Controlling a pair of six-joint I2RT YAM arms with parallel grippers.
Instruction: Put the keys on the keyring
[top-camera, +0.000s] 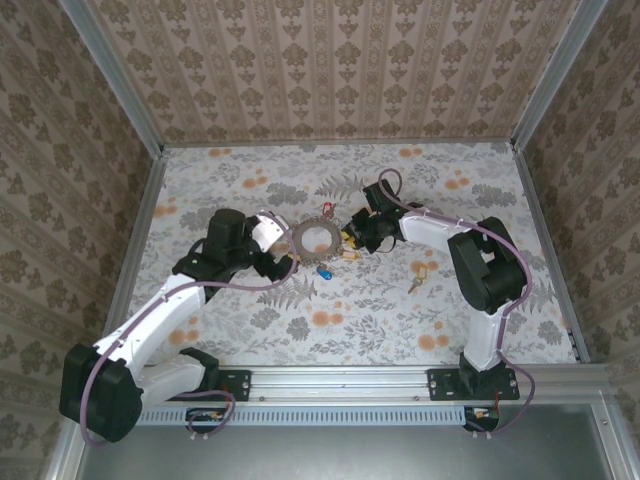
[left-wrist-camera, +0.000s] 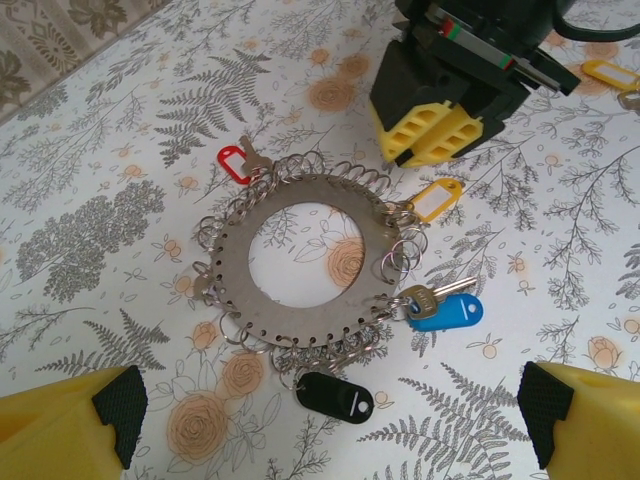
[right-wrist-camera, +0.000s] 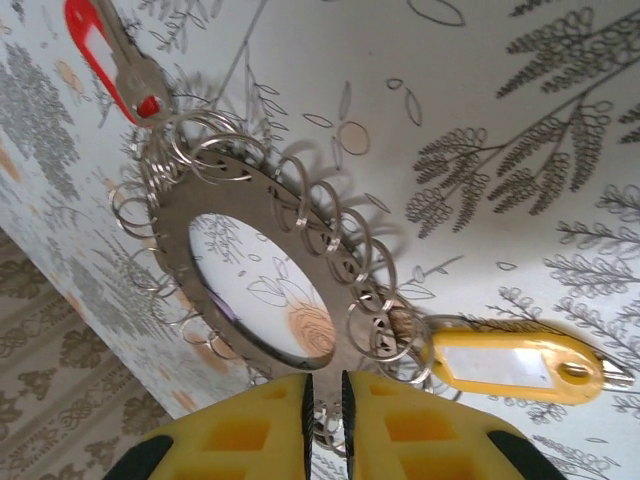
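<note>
The keyring (left-wrist-camera: 237, 252) lies flat on the flowered table, a grey-brown plate rimmed with small wire loops; it also shows as keyring (top-camera: 314, 241) and keyring (right-wrist-camera: 262, 195). Hooked to its loops are a red-tagged key (left-wrist-camera: 233, 163), a yellow tag (left-wrist-camera: 437, 200), a brass key with a blue tag (left-wrist-camera: 445, 312) and a black tag (left-wrist-camera: 335, 397). My left gripper (left-wrist-camera: 330, 440) is open wide, just short of the ring's near side. My right gripper (right-wrist-camera: 325, 420) is shut to a thin slit at the ring's outer rim beside the yellow tag (right-wrist-camera: 515, 365); loops show through the slit.
A loose yellow-tagged key (top-camera: 413, 287) lies to the right of the ring, near the right arm. Patterned walls (top-camera: 330, 70) close in the table on three sides.
</note>
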